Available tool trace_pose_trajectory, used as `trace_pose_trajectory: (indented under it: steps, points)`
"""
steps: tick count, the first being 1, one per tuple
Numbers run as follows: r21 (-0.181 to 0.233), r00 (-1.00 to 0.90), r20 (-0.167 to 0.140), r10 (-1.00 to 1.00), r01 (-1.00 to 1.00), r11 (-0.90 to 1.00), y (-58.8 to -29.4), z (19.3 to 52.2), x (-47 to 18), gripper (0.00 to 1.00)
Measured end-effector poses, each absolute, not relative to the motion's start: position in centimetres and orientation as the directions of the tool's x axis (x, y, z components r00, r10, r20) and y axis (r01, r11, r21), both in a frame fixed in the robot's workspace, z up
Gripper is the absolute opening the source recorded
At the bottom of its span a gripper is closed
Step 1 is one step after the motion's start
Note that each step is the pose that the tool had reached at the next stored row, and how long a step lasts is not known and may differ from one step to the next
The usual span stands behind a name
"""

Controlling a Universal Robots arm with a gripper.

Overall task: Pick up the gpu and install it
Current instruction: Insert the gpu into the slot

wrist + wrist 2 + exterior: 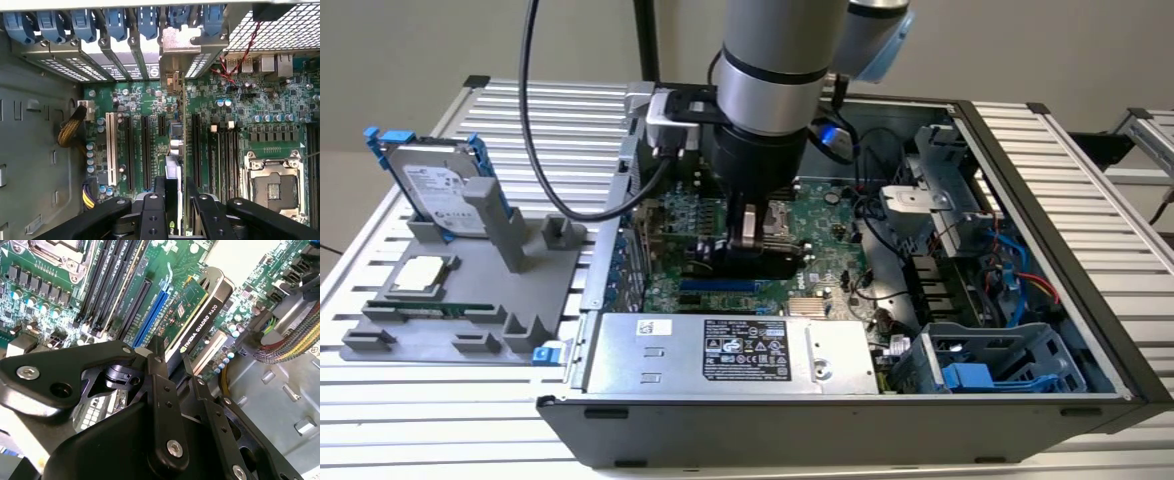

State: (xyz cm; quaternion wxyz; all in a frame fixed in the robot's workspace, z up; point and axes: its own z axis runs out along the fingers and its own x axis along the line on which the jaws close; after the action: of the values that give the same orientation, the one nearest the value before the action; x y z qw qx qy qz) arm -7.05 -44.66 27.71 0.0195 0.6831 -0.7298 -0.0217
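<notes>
Worktop [1067, 150] carries the open computer case [854, 440], and I see my arm reaching down into it over the motherboard [230, 150]. My tool [172, 362] is clamped narrow on the gpu [192, 307], which stands on edge above the expansion slots, its bracket [187, 50] apparently meeting the case's rear openings.

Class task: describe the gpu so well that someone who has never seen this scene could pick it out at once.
Find the open computer case and the green motherboard on its floor. Under the arm, the end effector is shut on the gpu, standing on edge over the expansion slots. Unlike the bare slots beside it, it is a thin green card with a black cover and a silver bracket.
</notes>
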Motion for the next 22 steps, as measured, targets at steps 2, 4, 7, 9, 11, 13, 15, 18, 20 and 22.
trace_pose_trajectory:
  steps: [2,4,7,9,11,13,15,18,20,22]
  points:
    - [0.058,-0.066,-0.001,-0.998,-0.996,0.066,-44.61,27.57,-7.06,0.0]
    - [0.058,-0.066,-0.001,-0.998,-0.996,0.066,-44.56,27.47,-7.08,0.0]
    - [0.058,-0.066,-0.001,-0.998,-0.996,0.066,-44.53,27.43,-7.09,0.0]
    - [0.058,-0.066,-0.001,-0.998,-0.996,0.066,-44.53,27.42,-7.09,0.0]
    - [0.058,-0.066,-0.002,-0.998,-0.996,0.066,-44.52,27.4,-7.1,0.0]
    - [0.058,-0.066,-0.002,-0.998,-0.996,0.066,-44.49,27.36,-7.11,0.0]
    - [0.058,-0.066,-0.002,-0.998,-0.996,0.066,-44.43,27.33,-7.16,0.0]
    - [0.058,-0.066,-0.001,-0.998,-0.996,0.066,-44.38,27.24,-7.32,0.0]
    - [0.058,-0.066,-0.001,-0.998,-0.996,0.066,-44.37,27.18,-7.47,0.0]
    - [0.058,-0.066,-0.001,-0.998,-0.996,0.066,-44.37,27.1,-7.62,0.0]
